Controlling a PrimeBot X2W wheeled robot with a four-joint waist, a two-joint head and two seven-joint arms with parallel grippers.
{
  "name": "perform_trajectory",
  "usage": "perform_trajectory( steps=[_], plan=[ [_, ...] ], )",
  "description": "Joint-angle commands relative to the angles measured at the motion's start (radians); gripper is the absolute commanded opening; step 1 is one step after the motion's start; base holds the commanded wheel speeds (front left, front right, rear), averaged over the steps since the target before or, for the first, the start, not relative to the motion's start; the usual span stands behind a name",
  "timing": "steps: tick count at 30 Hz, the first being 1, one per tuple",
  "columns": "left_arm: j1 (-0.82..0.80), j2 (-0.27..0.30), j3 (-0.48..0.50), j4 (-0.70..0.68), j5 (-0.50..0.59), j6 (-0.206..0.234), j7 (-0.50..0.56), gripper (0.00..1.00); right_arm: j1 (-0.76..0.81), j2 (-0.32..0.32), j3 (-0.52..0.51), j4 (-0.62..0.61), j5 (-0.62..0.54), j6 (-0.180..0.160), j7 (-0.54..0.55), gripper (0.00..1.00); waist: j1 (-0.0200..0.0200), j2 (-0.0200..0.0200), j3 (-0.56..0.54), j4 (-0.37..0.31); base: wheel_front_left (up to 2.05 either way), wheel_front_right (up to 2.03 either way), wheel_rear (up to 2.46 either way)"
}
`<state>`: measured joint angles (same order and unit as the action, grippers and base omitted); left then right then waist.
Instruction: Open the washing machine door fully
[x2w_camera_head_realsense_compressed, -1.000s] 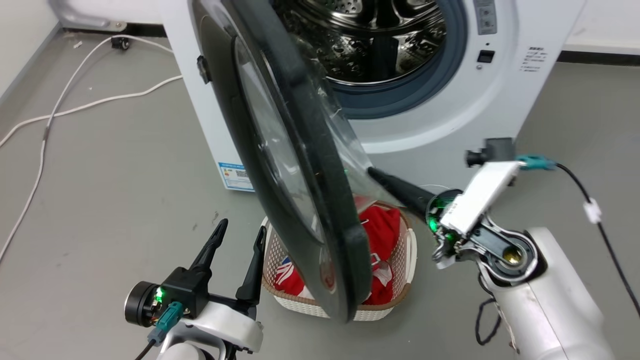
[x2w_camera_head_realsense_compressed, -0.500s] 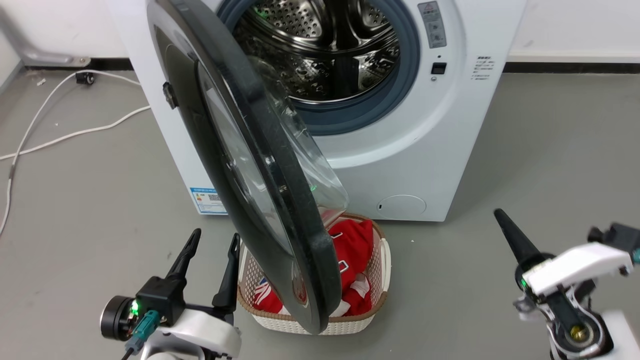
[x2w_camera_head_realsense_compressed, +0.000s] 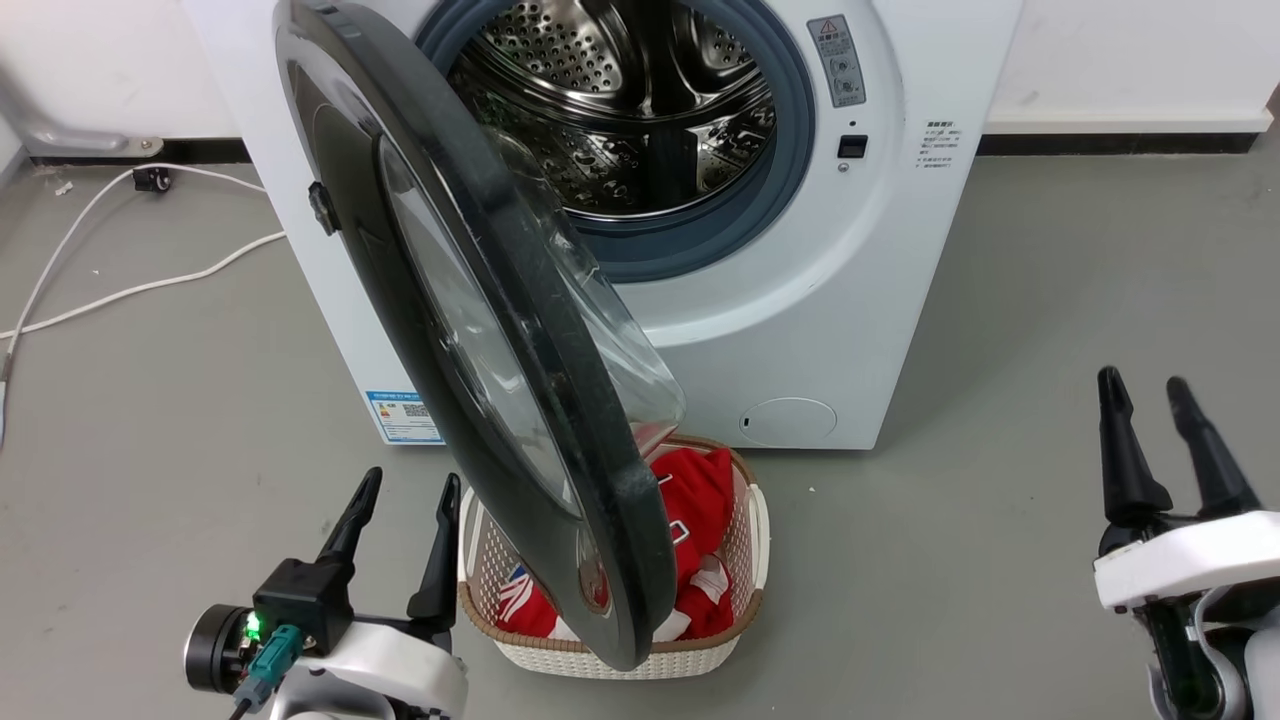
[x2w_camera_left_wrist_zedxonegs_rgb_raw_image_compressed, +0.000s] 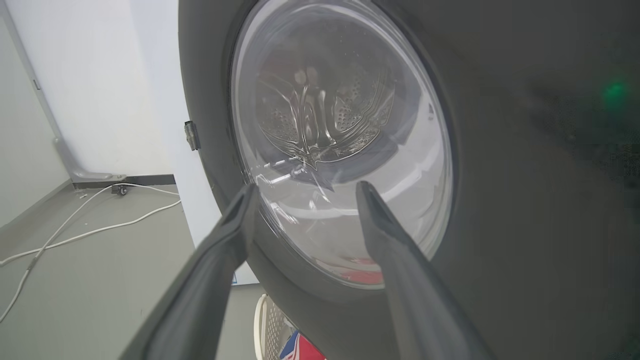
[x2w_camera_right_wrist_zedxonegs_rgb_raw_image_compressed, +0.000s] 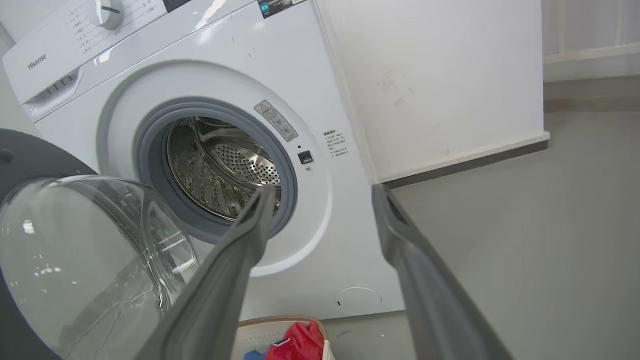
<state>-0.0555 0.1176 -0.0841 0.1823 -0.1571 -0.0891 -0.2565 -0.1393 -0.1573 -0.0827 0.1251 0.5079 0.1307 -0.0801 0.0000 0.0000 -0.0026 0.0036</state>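
Left gripper (x2w_camera_head_realsense_compressed: 412, 482): jaws spread, empty; the nearer arm. Large round glossy black washing machine door (x2w_camera_head_realsense_compressed: 470, 330): just ahead-right of those jaws, not touching. It stands edge-on, its broad plane running from the machine front toward the robot, outer face toward the left jaws, clear glass bowl (x2w_camera_head_realsense_compressed: 612, 342) toward the right. Big white front-loading washing machine (x2w_camera_head_realsense_compressed: 800, 300): behind. Right gripper (x2w_camera_head_realsense_compressed: 1142, 380): spread, empty, door well leftward.

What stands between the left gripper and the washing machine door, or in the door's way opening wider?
Nothing visible separates the left gripper from the washing machine door; its outer face lies ahead of the open jaws. That gripper sits on the side the door would swing toward. The laundry basket lies below the door's lower edge.
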Motion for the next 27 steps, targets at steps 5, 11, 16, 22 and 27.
perform_trajectory(
  steps=[5, 11, 16, 22, 27],
  plan=[
    [0.004, 0.008, -0.003, -0.006, -0.005, 0.008, 0.006, 1.0, 0.043, 0.041, -0.023, -0.083, -0.208, 0.0, 0.017, 1.0, 0.0, 0.0, -0.001, -0.001, 0.0, 0.0, 0.0],
    [0.001, 0.013, -0.01, -0.003, -0.008, 0.009, 0.004, 1.0, 0.114, 0.07, 0.016, -0.1, -0.332, 0.0, 0.034, 1.0, 0.0, 0.0, -0.002, 0.001, 0.0, 0.0, 0.0],
    [0.005, 0.016, -0.015, 0.001, -0.011, 0.011, 0.006, 1.0, 0.148, 0.085, 0.043, -0.078, -0.37, 0.0, 0.007, 1.0, 0.0, 0.0, -0.008, 0.001, 0.0, 0.0, 0.0],
    [0.011, 0.021, -0.019, -0.004, -0.014, 0.017, 0.012, 1.0, 0.157, 0.096, 0.044, -0.064, -0.377, 0.0, -0.002, 1.0, 0.0, 0.0, -0.01, -0.001, 0.0, 0.0, 0.0],
    [0.009, 0.023, -0.019, -0.009, -0.019, 0.022, 0.016, 1.0, 0.154, 0.1, 0.04, -0.059, -0.389, 0.0, -0.005, 1.0, 0.0, 0.0, -0.009, -0.002, 0.0, 0.0, 0.0]
  ],
)
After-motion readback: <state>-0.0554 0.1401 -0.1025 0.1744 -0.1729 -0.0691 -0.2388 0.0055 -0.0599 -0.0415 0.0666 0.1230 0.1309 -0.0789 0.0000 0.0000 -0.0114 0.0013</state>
